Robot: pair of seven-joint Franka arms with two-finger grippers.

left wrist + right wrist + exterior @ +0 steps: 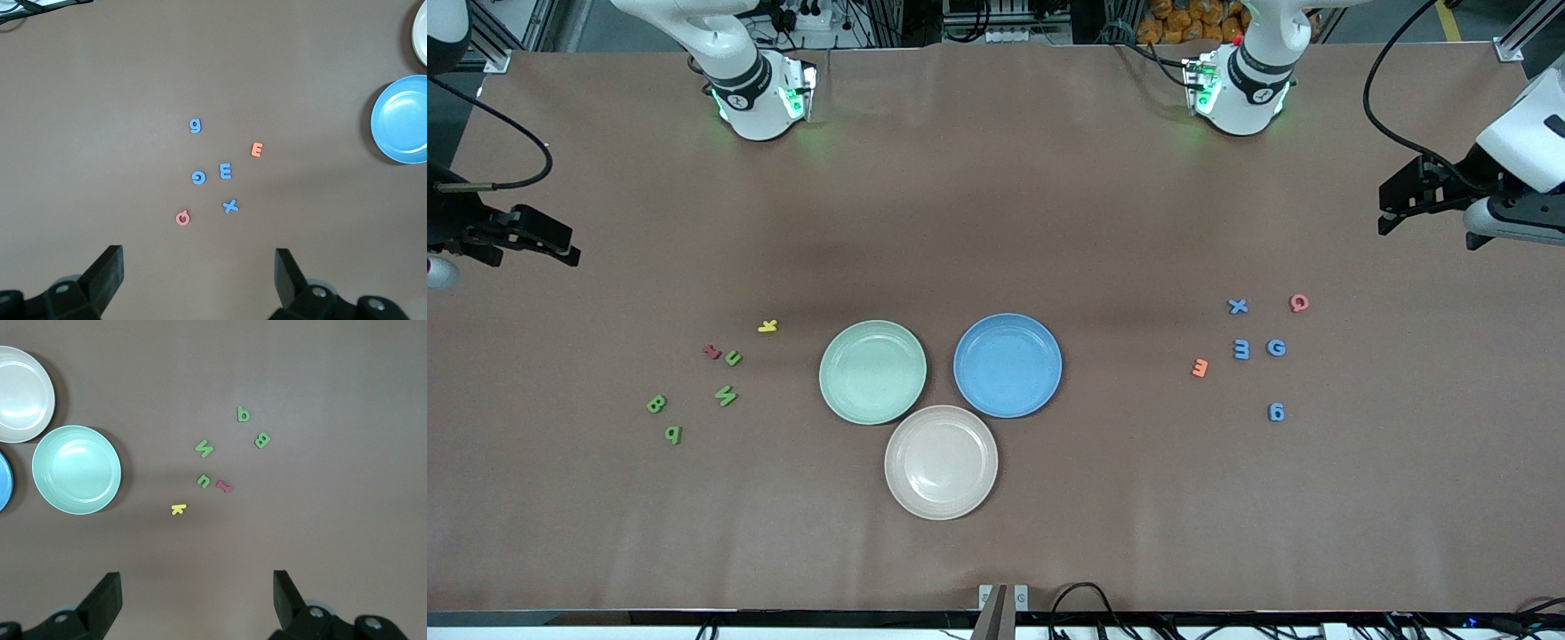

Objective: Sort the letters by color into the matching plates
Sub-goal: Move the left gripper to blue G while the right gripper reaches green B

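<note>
With the left gripper (199,280) and right gripper (197,600) fully open and empty, four small green foam letters (726,396) and four blue ones (1276,348) lie flat at opposite worktop ends, outside the pale green plate (872,372) and blue plate (1008,364); probably light and compressible, pinch across each letter's edges.

Brown-covered table (996,204). Mid-frame: green plate (872,372), blue plate (1008,364), beige plate (941,461) just below. Green letters (694,396) plus a red (711,351) and yellow one (767,326) lower-left; blue letters (1258,356), orange (1200,367) and pink (1299,303) at frame right.
</note>
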